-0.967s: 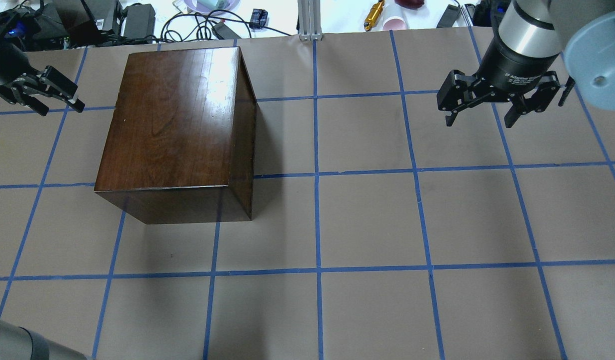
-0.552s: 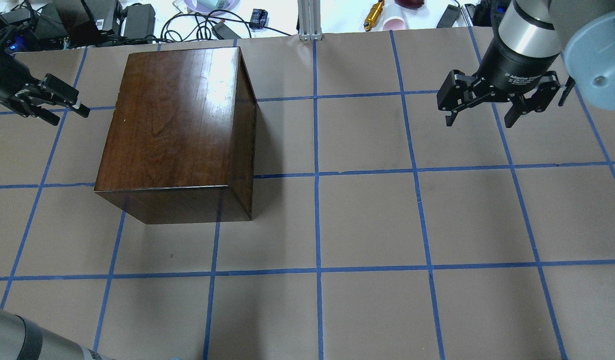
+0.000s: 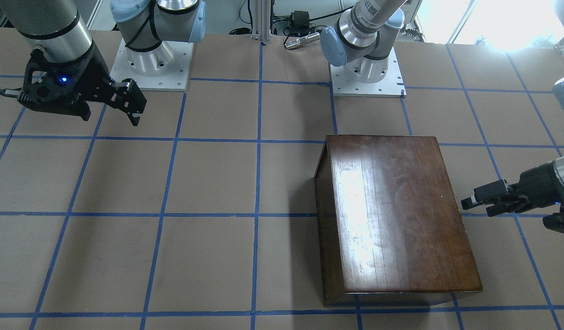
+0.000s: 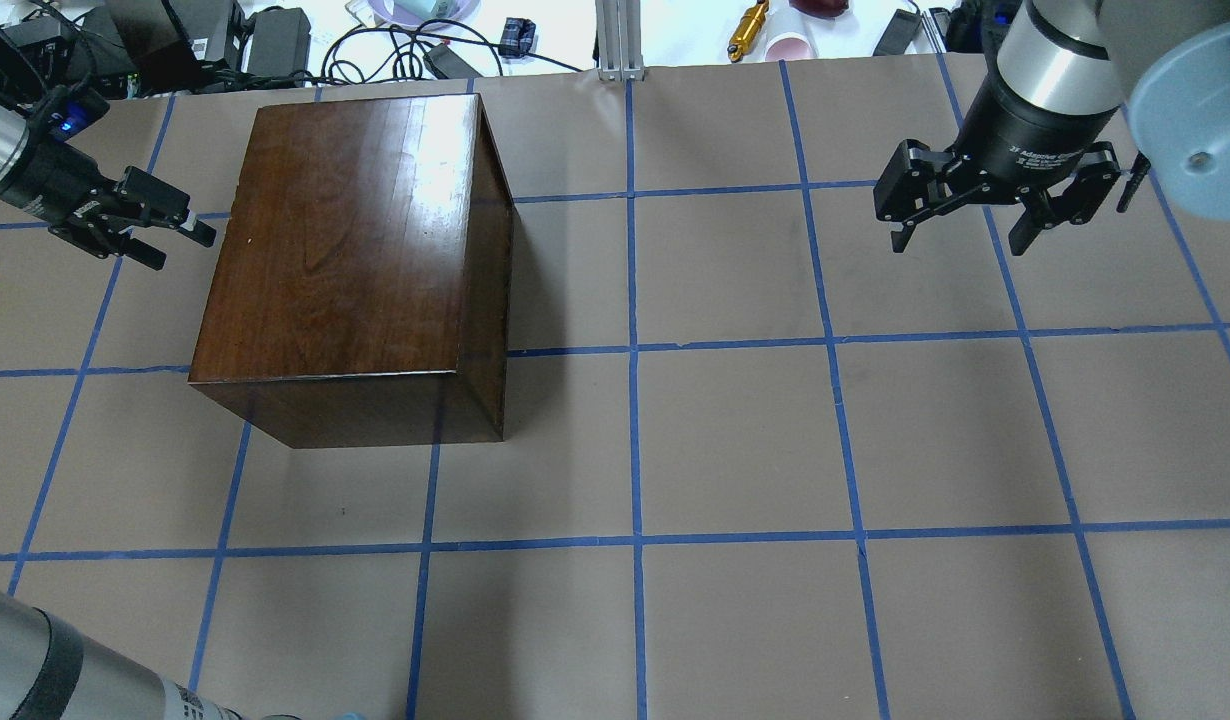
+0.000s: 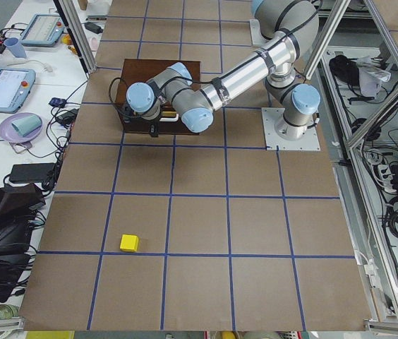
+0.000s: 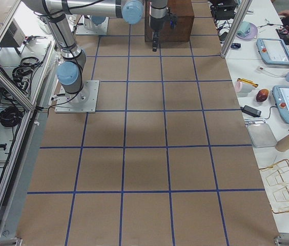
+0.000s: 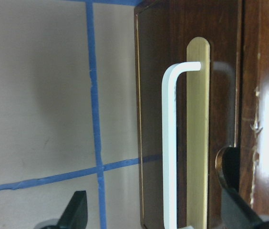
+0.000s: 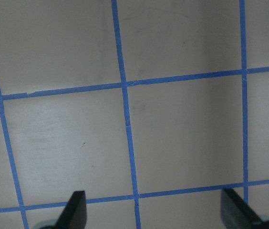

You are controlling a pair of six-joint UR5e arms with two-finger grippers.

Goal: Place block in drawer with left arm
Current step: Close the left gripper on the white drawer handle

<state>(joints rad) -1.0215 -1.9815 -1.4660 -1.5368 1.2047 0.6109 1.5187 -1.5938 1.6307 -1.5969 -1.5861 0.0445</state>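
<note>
Both jaws gape empty, left facing the pull [image 7: 169,143] on the shut drawer [image 7: 152,95], block [image 5: 129,243] well apart.

Box [image 4: 345,250]: dark wood, glossy reflective lacquer. Drawer pull [image 7: 169,143]: smooth pale bar on a brass-coloured plate [image 7: 197,133]. Surface [image 4: 735,440]: matt brown paper; blue tape lines [image 4: 632,300].

A brown paper-covered counter [image 4: 735,440] fills the scene, ruled into large squares by blue tape lines [image 4: 635,350]; an aluminium post [image 4: 615,40] stands at its far edge; beyond it a white bench [image 4: 685,30] carries black power bricks [image 4: 275,40] and looped cables [image 4: 395,45]; a blue-framed tablet [image 5: 5,85], a purple bowl [image 5: 19,128] and a metal tray [image 6: 261,132] lie there too; strong white light [image 3: 493,23] floods one corner; coiled cable bundles [image 6: 8,115] sit in the metal-framed bay on the opposite side.
</note>
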